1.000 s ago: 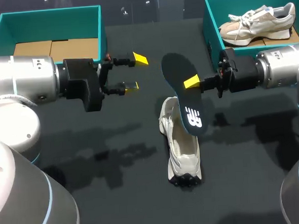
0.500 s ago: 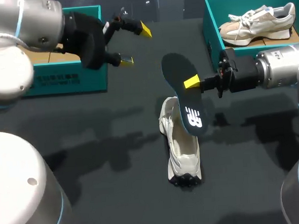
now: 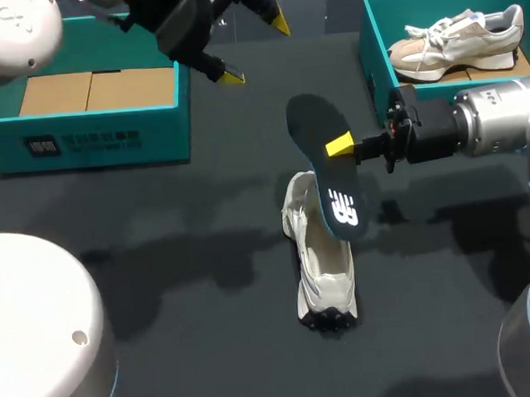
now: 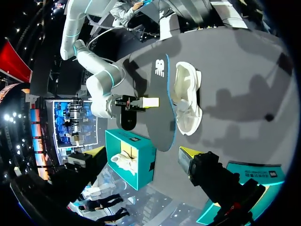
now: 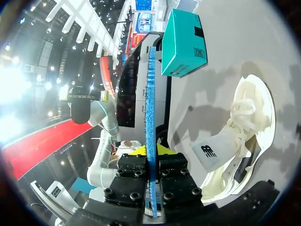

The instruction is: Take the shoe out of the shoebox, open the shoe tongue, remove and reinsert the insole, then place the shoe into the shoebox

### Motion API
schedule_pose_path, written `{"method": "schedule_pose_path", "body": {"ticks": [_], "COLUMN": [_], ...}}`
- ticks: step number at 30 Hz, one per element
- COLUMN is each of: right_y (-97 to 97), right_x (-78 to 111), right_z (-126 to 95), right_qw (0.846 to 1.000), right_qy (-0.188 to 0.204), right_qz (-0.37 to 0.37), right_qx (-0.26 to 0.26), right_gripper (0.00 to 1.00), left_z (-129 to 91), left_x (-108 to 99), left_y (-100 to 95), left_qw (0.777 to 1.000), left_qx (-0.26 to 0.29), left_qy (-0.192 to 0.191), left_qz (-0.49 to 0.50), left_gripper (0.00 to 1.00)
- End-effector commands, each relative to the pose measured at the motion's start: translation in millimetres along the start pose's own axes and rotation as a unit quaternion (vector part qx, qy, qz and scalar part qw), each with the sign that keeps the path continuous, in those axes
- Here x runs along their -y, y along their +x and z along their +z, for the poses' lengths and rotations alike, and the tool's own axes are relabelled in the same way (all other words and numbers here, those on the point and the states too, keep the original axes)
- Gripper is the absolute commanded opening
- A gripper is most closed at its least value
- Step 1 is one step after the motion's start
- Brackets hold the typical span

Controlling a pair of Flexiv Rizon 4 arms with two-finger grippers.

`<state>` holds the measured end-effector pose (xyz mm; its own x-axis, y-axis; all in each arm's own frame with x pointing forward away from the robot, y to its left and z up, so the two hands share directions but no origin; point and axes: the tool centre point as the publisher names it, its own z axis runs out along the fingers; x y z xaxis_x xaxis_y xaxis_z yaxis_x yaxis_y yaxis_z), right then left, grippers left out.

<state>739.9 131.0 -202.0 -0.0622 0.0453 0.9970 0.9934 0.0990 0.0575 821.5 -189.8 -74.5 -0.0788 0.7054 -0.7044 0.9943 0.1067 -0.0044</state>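
Dark table top [image 3: 161,259], two teal shoeboxes at the far edge; left shoebox [image 3: 91,142] shows only a cardboard floor; right shoebox [image 3: 378,61] holds a second sneaker [image 3: 458,43].

White shoe [image 3: 321,267] lies on the table near the middle, outside both boxes, opening up, tongue pulled open; dark insole [image 3: 319,128] is out of the shoe, raised above it, logo end low over the opening; contact with the shoe cannot be judged.

Right gripper [image 3: 338,145] comes in from the right and clamps the insole by its edge, fingers narrow, one on each face (right wrist view confirms).

Left gripper [image 3: 254,50] is raised high by the left shoebox's far right corner, fingers spread wide, holding nothing, well apart from the shoe.
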Motion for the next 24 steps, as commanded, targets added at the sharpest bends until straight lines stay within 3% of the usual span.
{"method": "schedule_pose_path", "body": {"ticks": [1, 8, 11, 24], "right_y": [0.0, 0.0, 0.0, 0.0], "right_x": [1.2, 1.2, 1.2, 1.2], "right_z": [0.7, 0.7, 0.7, 0.7], "right_qw": [1.0, 1.0, 1.0, 1.0], "right_qy": [-0.002, -0.002, -0.002, -0.002], "right_qz": [0.0, 0.0, 0.0, 0.0], "right_qx": [0.001, 0.001, 0.001, 0.001], "right_gripper": [0.0, 0.0, 0.0, 0.0], "left_z": [11.0, 35.7, 43.6, 60.1], "left_x": [-9.9, -6.8, -7.1, -8.4], "left_y": [-18.4, -25.2, -24.9, -20.4], "left_qw": [0.966, 0.919, 0.903, 0.867], "left_qx": [-0.258, -0.393, -0.428, -0.496], "left_qy": [0.031, 0.031, 0.028, 0.03], "left_qz": [0.001, -0.008, -0.015, -0.03], "left_gripper": [1.0, 1.0, 1.0, 1.0]}}
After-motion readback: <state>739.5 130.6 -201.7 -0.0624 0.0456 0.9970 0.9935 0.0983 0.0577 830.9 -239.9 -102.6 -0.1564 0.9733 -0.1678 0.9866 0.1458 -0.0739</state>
